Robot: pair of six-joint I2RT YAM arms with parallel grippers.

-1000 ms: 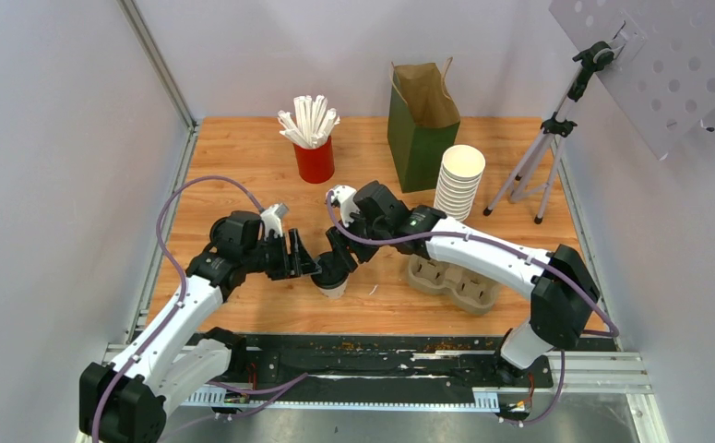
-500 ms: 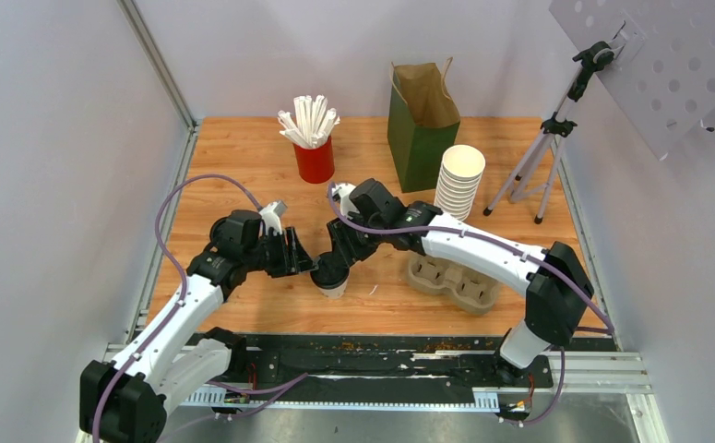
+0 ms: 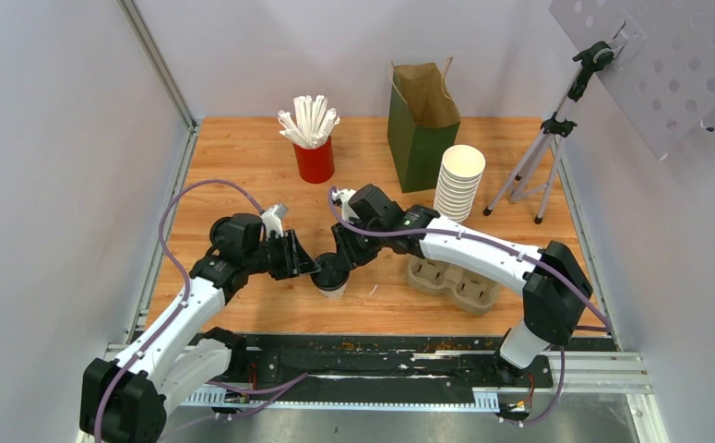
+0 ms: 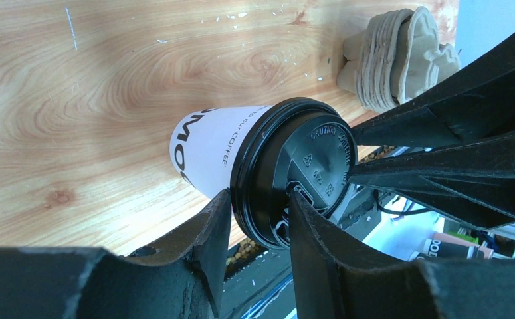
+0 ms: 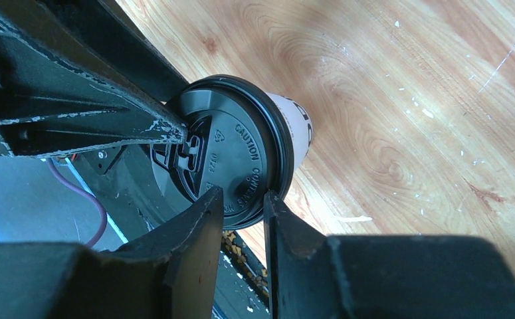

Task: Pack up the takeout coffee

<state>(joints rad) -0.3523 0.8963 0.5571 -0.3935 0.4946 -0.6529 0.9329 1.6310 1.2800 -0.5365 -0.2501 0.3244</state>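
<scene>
The left tool (image 3: 308,267) and right tool (image 3: 343,261) flank the takeout coffee (image 3: 333,287).

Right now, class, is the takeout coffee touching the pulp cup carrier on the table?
Apart. The top view shows a strip of bare wooden table between the takeout coffee and the cup carrier.

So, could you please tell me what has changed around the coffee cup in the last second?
Left gripper and right gripper narrowed around the black lid rim of the takeout coffee; a firm grip isn't certain. The right arm edged slightly left. Coffee, pulp carrier tray, cup stack and paper bag stayed put.
</scene>
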